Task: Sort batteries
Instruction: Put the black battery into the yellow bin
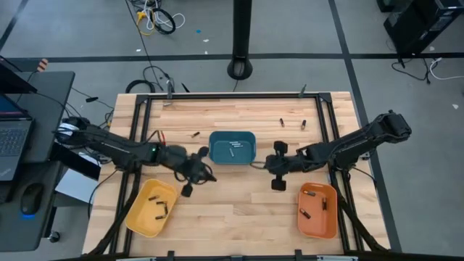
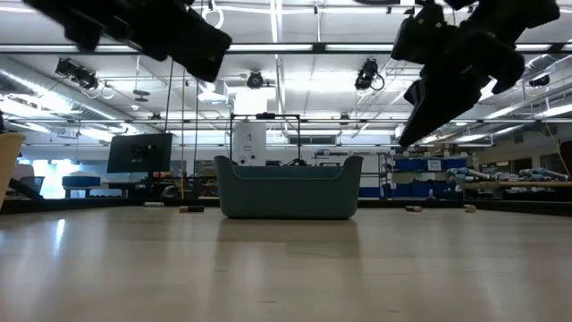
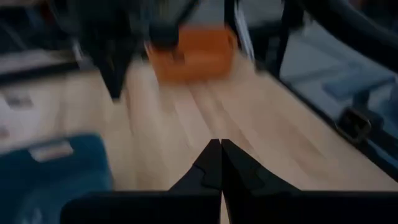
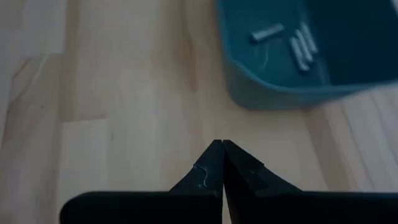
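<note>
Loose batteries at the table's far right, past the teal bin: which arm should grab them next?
Probably the right. The two loose batteries lie on the right arm's side, nearer the right gripper, shut and empty beside the teal bin. The left gripper, also shut, sits across the bin.

- Grey floor (image 1: 304, 43) around my wooden table (image 1: 239, 210), crossed by dark lines.
- Black desk (image 1: 40, 109) with a laptop (image 1: 11, 138) beyond the table's left edge.
- Long ceiling lights (image 2: 295, 46) overhead; blue bins (image 2: 429, 165) on far shelving.

Pale wood-plank table (image 1: 239, 210); matt plastic teal tray (image 1: 232, 147)
</note>
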{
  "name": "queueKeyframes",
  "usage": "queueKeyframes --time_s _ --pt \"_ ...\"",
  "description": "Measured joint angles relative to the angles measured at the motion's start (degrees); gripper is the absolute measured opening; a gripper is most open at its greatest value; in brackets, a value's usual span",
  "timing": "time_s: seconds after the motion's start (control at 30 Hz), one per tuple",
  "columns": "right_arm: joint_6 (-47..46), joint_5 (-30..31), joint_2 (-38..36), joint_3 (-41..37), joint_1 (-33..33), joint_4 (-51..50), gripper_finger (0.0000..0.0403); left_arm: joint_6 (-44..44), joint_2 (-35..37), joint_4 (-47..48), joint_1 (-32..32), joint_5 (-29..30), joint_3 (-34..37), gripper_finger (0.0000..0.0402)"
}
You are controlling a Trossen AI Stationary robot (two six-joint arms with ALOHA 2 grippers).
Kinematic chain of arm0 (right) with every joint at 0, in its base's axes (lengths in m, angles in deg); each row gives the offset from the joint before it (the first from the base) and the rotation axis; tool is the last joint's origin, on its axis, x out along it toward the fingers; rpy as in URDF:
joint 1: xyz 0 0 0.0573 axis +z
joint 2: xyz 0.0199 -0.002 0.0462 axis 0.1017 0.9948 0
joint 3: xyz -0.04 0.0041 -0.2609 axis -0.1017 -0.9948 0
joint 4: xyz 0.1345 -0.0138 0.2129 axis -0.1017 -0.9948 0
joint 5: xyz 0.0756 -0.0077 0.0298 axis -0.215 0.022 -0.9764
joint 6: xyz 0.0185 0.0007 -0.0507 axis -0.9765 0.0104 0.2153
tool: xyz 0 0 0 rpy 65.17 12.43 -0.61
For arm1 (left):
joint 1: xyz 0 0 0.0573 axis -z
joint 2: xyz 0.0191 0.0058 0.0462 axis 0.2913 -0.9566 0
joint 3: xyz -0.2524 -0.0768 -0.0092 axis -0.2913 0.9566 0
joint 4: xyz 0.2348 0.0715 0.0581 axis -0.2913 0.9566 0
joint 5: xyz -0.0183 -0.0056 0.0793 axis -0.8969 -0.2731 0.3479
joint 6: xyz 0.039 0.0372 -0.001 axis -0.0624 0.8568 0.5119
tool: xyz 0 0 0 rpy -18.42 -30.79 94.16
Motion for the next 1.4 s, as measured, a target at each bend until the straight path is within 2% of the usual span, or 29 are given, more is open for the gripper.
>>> queueKeyframes --time_s 0.1,0.17,0.27,0.4,0.53,0.67,0.93,1.1,1.23,1.4 --pt "-0.8 -3.5 -0.8 0.0 -3.3 0.5 0.0017 0.8 0.0 -12.2 -4.5 -3.9 5.8 0.0004" --pt "0.0 -6.5 -0.8 0.0 -5.7 2.6 0.0019 0.7 0.0 -14.6 -7.3 -3.9 8.2 0.0004" --pt "1.6 -8.2 -0.8 0.0 -8.5 4.0 0.0021 -1.9 0.0 -9.6 -12.0 -0.2 9.1 0.0004" --pt "3.7 -8.3 -2.1 0.0 -11.1 3.4 0.0021 -6.4 0.0 1.8 -17.6 2.8 5.9 0.0004" --pt "4.2 -7.7 -4.7 0.0 -13.2 2.8 0.0025 -5.4 0.0 7.1 -21.4 6.2 2.3 0.0005" --pt "7.1 -7.4 -5.8 0.0 -15.7 2.7 0.0029 -4.8 0.0 11.3 -25.5 7.6 0.6 0.0005" --pt "11.4 -8.4 -5.8 0.0 -23.3 1.7 0.0032 -11.6 0.0 21.0 -33.1 8.3 0.5 0.0008" --pt "11.8 -8.4 -5.5 0.0 -26.8 1.6 0.0033 -11.3 0.0 28.0 -33.6 10.3 0.5 0.0043" --pt "12.0 -8.5 -5.5 0.0 -27.4 1.9 0.0036 -9.9 -0.6 32.1 -33.6 16.3 0.6 0.0088" --pt "12.9 -8.6 -5.5 0.0 -27.1 2.9 0.0037 -9.8 -5.3 31.8 -33.6 18.0 0.6 0.0133"
